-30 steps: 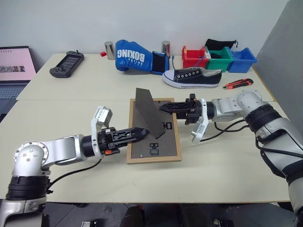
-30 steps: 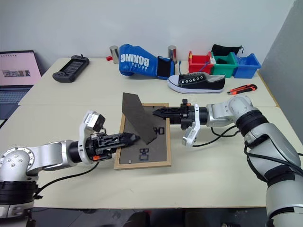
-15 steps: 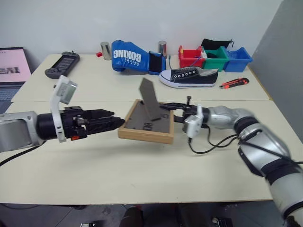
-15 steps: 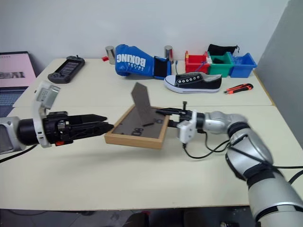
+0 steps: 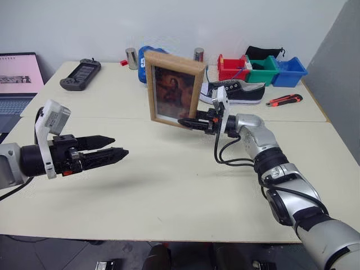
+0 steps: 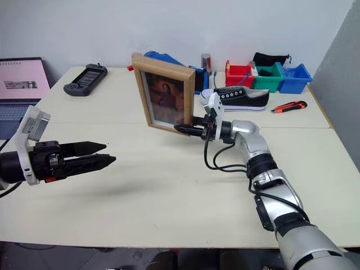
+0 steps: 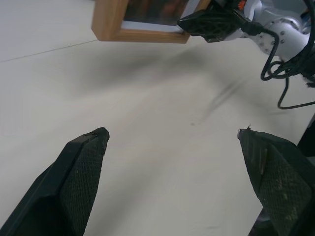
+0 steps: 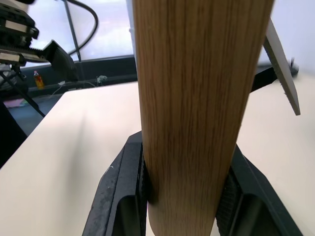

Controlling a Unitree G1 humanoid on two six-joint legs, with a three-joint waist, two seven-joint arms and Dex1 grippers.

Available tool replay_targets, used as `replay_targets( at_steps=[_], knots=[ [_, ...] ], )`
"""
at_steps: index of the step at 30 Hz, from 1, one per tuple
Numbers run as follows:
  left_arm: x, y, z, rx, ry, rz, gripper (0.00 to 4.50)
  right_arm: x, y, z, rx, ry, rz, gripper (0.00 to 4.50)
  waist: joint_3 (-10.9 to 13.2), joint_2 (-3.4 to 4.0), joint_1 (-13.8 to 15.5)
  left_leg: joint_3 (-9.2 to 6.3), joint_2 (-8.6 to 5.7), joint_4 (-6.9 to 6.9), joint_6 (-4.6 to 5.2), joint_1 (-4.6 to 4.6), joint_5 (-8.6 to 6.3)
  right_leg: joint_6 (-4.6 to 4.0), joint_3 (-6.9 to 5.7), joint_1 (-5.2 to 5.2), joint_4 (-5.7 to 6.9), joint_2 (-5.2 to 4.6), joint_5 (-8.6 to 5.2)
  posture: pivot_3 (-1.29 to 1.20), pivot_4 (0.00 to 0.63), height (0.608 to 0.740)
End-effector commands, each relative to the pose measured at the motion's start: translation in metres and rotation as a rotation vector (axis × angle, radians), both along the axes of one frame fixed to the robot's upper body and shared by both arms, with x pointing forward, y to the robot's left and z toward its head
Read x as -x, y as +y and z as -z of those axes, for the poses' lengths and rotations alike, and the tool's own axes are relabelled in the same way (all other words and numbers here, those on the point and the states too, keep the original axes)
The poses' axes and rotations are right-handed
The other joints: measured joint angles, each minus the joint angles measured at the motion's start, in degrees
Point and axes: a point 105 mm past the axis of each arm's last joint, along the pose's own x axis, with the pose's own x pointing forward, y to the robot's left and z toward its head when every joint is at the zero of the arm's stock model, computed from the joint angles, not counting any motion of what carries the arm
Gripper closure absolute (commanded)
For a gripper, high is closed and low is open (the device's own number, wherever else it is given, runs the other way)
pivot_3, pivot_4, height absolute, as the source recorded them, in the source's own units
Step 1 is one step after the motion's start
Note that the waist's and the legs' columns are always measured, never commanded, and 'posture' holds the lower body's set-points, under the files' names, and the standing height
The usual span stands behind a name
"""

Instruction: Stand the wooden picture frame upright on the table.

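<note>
Frame (image 5: 171, 89), upper centre, looks light, stiff, glass-fronted; right gripper (image 5: 189, 122) clamps its side rail. Left gripper (image 5: 122, 145), lower left, gapes empty.

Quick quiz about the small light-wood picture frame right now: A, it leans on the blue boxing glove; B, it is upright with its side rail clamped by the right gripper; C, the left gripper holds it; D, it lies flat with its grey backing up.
B: the light-wood picture frame stands upright, picture facing the camera, its side rail pinched by the right gripper, while the left gripper hangs open apart from it.
</note>
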Motion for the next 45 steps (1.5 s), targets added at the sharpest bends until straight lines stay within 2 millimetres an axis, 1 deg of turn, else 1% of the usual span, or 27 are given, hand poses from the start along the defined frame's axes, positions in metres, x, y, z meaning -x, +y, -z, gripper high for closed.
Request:
replay_targets(
  at_steps=[1,3,5,7,11,14,21,27,28,29,31,32,33,34,38,40,42,44,45],
  knots=[
    [-0.001,0.001,-0.010,-0.051,-0.082,0.005,0.01,-0.001,0.005,-0.012,-0.026,-0.002,-0.002,3.21,0.0,0.00,-0.1,0.03,0.02,0.00,0.00,0.00,0.00,0.00,0.00,-0.01,0.00,0.00,0.00,0.00,0.150,0.740],
    [-0.001,0.001,-0.008,-0.066,-0.087,0.010,0.01,-0.004,0.005,-0.003,-0.010,0.022,0.019,3.21,0.0,0.00,-0.2,0.05,0.04,-0.03,0.00,0.01,0.00,0.00,0.00,-0.01,-0.01,0.00,0.00,0.00,0.150,0.740],
    [0.000,-0.001,-0.002,-0.089,-0.085,0.020,0.01,-0.007,0.004,0.011,0.009,0.060,0.045,3.21,0.0,-0.01,-0.2,0.09,0.06,-0.07,0.00,0.03,0.00,0.00,0.01,-0.02,-0.01,0.01,0.00,0.00,0.150,0.740],
    [0.001,-0.003,0.002,-0.107,-0.082,0.030,0.01,-0.009,0.004,0.019,0.017,0.092,0.055,3.21,0.0,-0.01,-0.2,0.12,0.07,-0.09,0.00,0.05,0.00,0.00,0.04,-0.02,-0.03,0.01,0.00,0.00,0.150,0.740],
    [0.003,-0.006,0.008,-0.103,-0.077,0.034,0.01,-0.006,0.008,0.044,0.061,0.146,0.052,3.21,0.0,-0.01,-0.3,0.14,0.08,-0.09,0.00,0.04,0.00,0.00,0.05,-0.03,-0.03,0.02,0.00,0.00,0.150,0.740],
    [0.003,-0.009,0.011,-0.097,-0.074,0.039,0.01,-0.006,0.011,0.062,0.065,0.186,0.083,3.21,0.0,-0.02,-0.3,0.16,0.12,-0.11,0.00,0.07,0.00,0.00,0.06,-0.03,-0.02,0.05,0.00,0.00,0.150,0.740],
    [0.005,-0.007,0.014,-0.115,-0.058,0.041,0.01,-0.002,0.013,0.083,0.049,0.243,0.114,3.21,0.0,-0.02,-0.3,0.18,0.20,-0.11,0.00,0.12,0.00,0.00,0.09,-0.02,0.00,0.13,0.00,0.00,0.150,0.740],
    [0.003,-0.006,0.014,-0.125,-0.056,0.043,0.01,0.000,0.009,0.094,0.051,0.268,0.140,3.21,0.0,-0.02,-0.3,0.18,0.26,-0.11,0.00,0.14,0.00,0.00,0.09,0.00,0.00,0.21,0.00,0.00,0.150,0.740],
    [0.003,-0.006,0.015,-0.126,-0.056,0.044,0.00,0.000,0.008,0.095,0.052,0.269,0.145,2.51,0.0,-0.03,-0.3,0.18,0.26,-0.11,0.00,0.14,0.00,0.00,0.09,0.01,0.00,0.21,0.00,0.00,0.150,0.740],
    [0.003,-0.006,0.015,-0.128,-0.055,0.045,0.00,0.000,0.007,0.096,0.054,0.272,0.146,2.33,0.0,-0.03,-0.3,0.18,0.26,-0.11,0.00,0.15,0.00,0.00,0.09,0.01,0.00,0.21,0.00,0.00,0.150,0.740],
    [0.001,-0.006,0.015,-0.129,-0.059,0.046,0.00,0.001,0.005,0.097,0.059,0.278,0.135,1.82,0.0,-0.03,-0.3,0.18,0.26,-0.11,0.00,0.14,0.00,0.00,0.09,0.01,0.00,0.21,0.00,0.00,0.150,0.740],
    [0.000,-0.006,0.014,-0.131,-0.064,0.048,0.00,0.002,0.003,0.097,0.062,0.281,0.132,1.50,0.0,-0.03,-0.3,0.18,0.26,-0.11,-0.01,0.14,0.00,0.00,0.09,0.01,0.00,0.21,0.00,0.00,0.150,0.740],
    [-0.001,-0.006,0.014,-0.132,-0.068,0.049,0.00,0.002,0.002,0.097,0.063,0.283,0.130,1.36,0.0,-0.03,-0.3,0.18,0.26,-0.11,0.00,0.14,0.00,0.00,0.09,0.01,0.00,0.21,0.00,0.00,0.150,0.740],
    [-0.002,-0.006,0.013,-0.134,-0.072,0.048,0.00,0.002,0.000,0.098,0.069,0.278,0.132,1.02,0.0,-0.03,-0.3,0.17,0.26,-0.11,-0.01,0.14,0.00,0.00,0.08,0.01,0.00,0.21,0.00,0.00,0.150,0.740],
    [-0.005,-0.006,0.012,-0.138,-0.081,0.054,0.00,0.002,-0.009,0.101,0.075,0.289,0.151,0.02,0.0,-0.04,-0.3,0.18,0.26,-0.11,-0.01,0.14,0.00,0.00,0.09,0.01,0.00,0.21,0.00,0.00,0.150,0.740],
    [-0.006,-0.006,0.011,-0.140,-0.086,0.054,0.00,0.006,-0.015,0.104,0.083,0.295,0.143,0.02,0.0,-0.04,-0.2,0.18,0.25,-0.11,-0.01,0.15,0.00,0.00,0.09,0.02,0.00,0.21,0.00,0.00,0.150,0.740],
    [-0.007,-0.006,0.011,-0.141,-0.089,0.054,0.00,0.009,-0.025,0.105,0.096,0.296,0.141,0.02,0.0,-0.05,0.0,0.16,0.25,-0.11,-0.01,0.14,0.00,0.00,0.07,0.04,-0.01,0.21,0.00,0.00,0.150,0.740],
    [-0.008,-0.005,0.010,-0.142,-0.092,0.052,0.00,0.012,-0.042,0.104,0.114,0.298,0.151,0.02,0.0,-0.05,0.1,0.16,0.23,-0.11,-0.01,0.13,0.00,0.00,0.07,0.05,-0.03,0.20,0.00,0.00,0.150,0.740],
    [-0.008,-0.004,0.009,-0.143,-0.093,0.051,0.00,0.015,-0.054,0.104,0.132,0.294,0.156,0.02,0.0,-0.05,0.2,0.15,0.23,-0.11,-0.01,0.12,0.00,0.00,0.07,0.05,-0.04,0.20,0.00,0.00,0.150,0.740]
  ],
)
